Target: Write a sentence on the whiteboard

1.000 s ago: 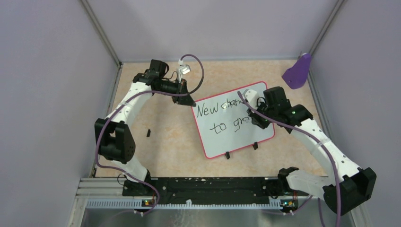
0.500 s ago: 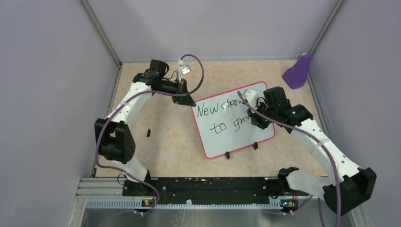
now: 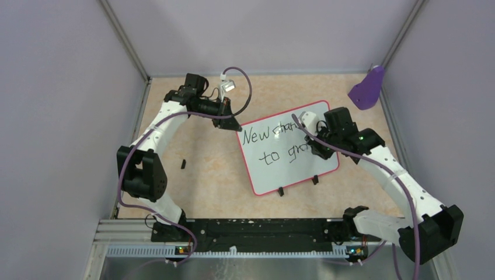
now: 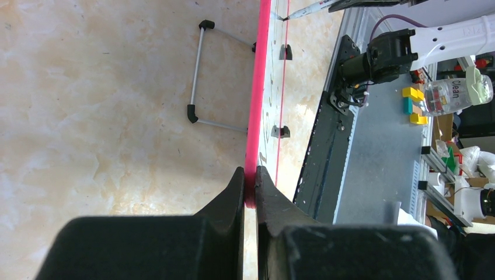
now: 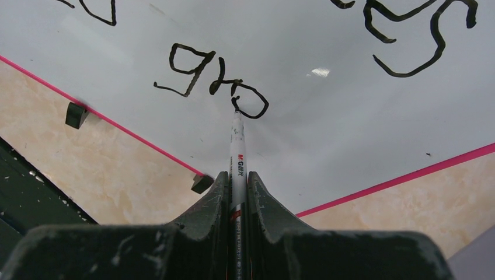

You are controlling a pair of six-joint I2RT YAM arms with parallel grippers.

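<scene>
The whiteboard [image 3: 274,174] lies tilted on the table, red-pink rim around it. Its sentence [image 3: 261,135] so reads "New cha…" above "to gro", partly hidden by my right arm. My left gripper [image 3: 234,125] is shut on the board's far left corner, and the left wrist view shows the jaws [image 4: 250,185] pinching the pink rim [image 4: 257,99]. My right gripper [image 3: 317,149] is shut on a white marker [image 5: 237,143]. The marker's tip touches the board at the "o" of "gro" [image 5: 211,77].
A purple object [image 3: 368,87] leans in the back right corner. A small black piece [image 3: 183,164] lies on the table left of the board. Two black clip feet [image 3: 281,191] sit on the board's near edge. Grey walls enclose the table; a black rail [image 3: 257,227] runs along the front.
My right gripper and the marker have shifted very slightly to the left over the second line. The left arm and the board have not moved.
</scene>
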